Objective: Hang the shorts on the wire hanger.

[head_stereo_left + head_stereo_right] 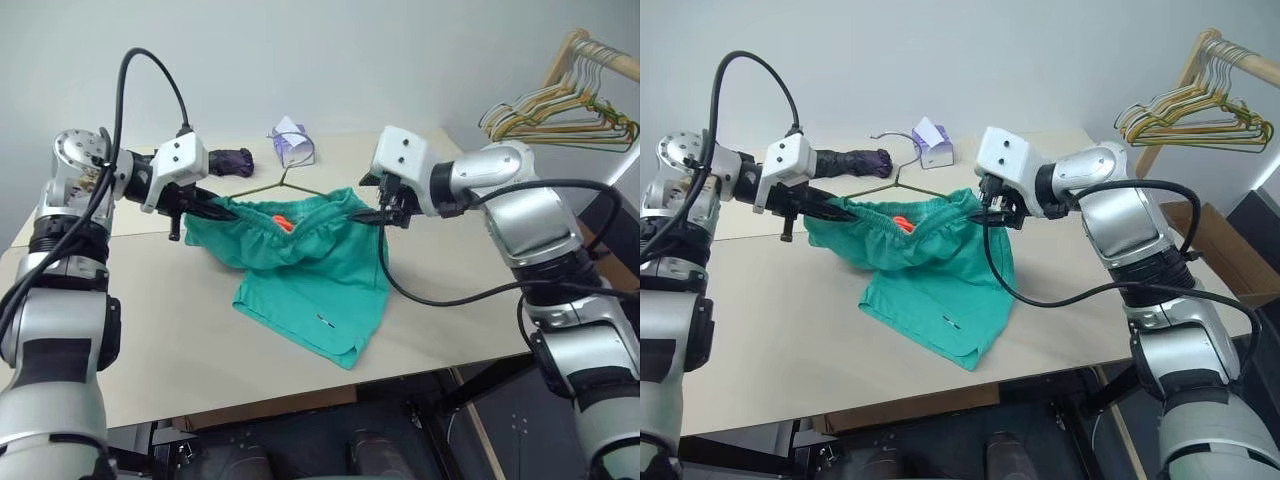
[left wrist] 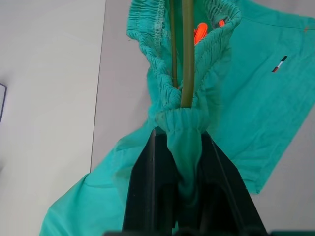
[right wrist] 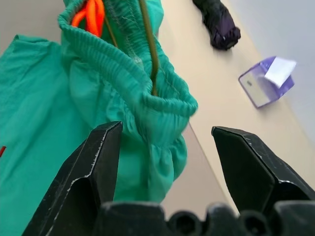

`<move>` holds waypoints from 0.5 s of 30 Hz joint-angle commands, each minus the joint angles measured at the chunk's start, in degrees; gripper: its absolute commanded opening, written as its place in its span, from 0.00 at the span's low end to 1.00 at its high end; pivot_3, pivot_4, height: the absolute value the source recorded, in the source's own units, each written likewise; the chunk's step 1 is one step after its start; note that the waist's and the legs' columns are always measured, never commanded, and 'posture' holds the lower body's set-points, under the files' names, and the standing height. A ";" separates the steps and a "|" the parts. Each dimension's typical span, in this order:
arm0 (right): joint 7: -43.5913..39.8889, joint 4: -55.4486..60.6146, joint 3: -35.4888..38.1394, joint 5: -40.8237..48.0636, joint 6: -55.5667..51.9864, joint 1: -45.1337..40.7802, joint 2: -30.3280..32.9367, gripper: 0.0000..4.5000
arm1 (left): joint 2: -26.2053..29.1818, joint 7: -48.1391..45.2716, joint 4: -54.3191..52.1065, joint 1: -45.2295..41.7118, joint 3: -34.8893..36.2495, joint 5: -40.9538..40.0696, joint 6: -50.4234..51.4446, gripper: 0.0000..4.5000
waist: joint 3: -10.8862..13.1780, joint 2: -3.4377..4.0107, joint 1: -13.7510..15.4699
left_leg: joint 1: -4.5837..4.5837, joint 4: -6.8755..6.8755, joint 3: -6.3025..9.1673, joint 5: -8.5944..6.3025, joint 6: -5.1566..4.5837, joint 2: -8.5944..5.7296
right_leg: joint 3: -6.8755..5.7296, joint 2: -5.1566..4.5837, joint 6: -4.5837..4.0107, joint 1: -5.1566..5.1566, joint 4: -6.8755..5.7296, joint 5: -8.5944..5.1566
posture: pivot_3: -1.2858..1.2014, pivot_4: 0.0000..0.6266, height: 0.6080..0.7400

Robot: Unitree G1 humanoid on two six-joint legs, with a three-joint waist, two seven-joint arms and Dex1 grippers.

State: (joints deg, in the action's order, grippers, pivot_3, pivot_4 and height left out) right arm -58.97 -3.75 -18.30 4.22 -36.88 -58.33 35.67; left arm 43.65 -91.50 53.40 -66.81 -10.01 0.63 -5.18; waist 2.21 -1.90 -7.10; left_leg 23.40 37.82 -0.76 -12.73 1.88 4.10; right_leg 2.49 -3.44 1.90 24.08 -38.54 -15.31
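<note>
Most of the job looks done: the shorts hang above the beige table with the wire hanger threaded inside the gathered waistband, both legs drooping onto the tabletop below. The twisted neck, hook and upper parts of both shoulders stick out behind the waistband, towards the small purple box and the dark folded umbrella.

On one end, the left gripper is clamped tight on the bunched waistband just where the olive wire runs into it. At the other end, the right gripper has its fingers spread wide with the waistband corner sitting between them, untouched as far as the wrist view shows, so that side appears to rest on the wire alone.

What remains, I judge, is freeing the left end. Whether the wire's far shoulder is fully seated inside the cloth is hard to tell.
</note>
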 commanded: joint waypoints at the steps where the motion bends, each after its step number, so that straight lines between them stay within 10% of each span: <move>1: -2.91 -3.30 4.52 5.43 -3.73 -1.87 -1.49 0.77 | 1.23 -0.98 -2.89 -1.12 0.91 -3.62 -0.68 0.02 | 0.00 0.00 -0.02 | 0.02 0.00 0.00 0.00 0.00 0.00 | 0.00 0.00 0.00 0.00 0.01 0.00 | 0.50 0.00 1.00; 9: -5.98 -6.42 4.79 8.38 -4.91 -2.12 -2.57 0.77 | 2.87 -1.00 -4.99 -0.01 -1.07 -7.11 -0.28 0.02 | 0.00 0.00 0.12 | 0.03 0.00 0.01 0.00 0.00 0.00 | 0.00 -0.01 0.00 0.00 0.01 0.00 | 0.51 0.00 1.00; 15: -6.00 -6.96 5.33 9.19 -3.99 -2.25 -3.56 0.42 | 3.89 -1.00 -6.49 0.96 -2.89 -9.76 0.42 0.02 | 0.00 0.00 0.17 | 0.03 0.00 0.01 0.00 0.00 0.00 | 0.00 0.00 0.00 0.01 0.00 0.00 | 0.51 0.00 1.00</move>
State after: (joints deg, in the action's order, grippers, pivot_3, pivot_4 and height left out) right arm -64.80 -11.45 -14.91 12.54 -41.84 -58.50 32.15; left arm 46.68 -92.29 48.81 -64.86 -13.25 -6.96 -4.98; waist 2.21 -1.90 -6.92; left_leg 23.42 37.82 -0.75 -12.73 1.88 4.10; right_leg 2.50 -3.44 1.90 24.08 -38.54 -15.31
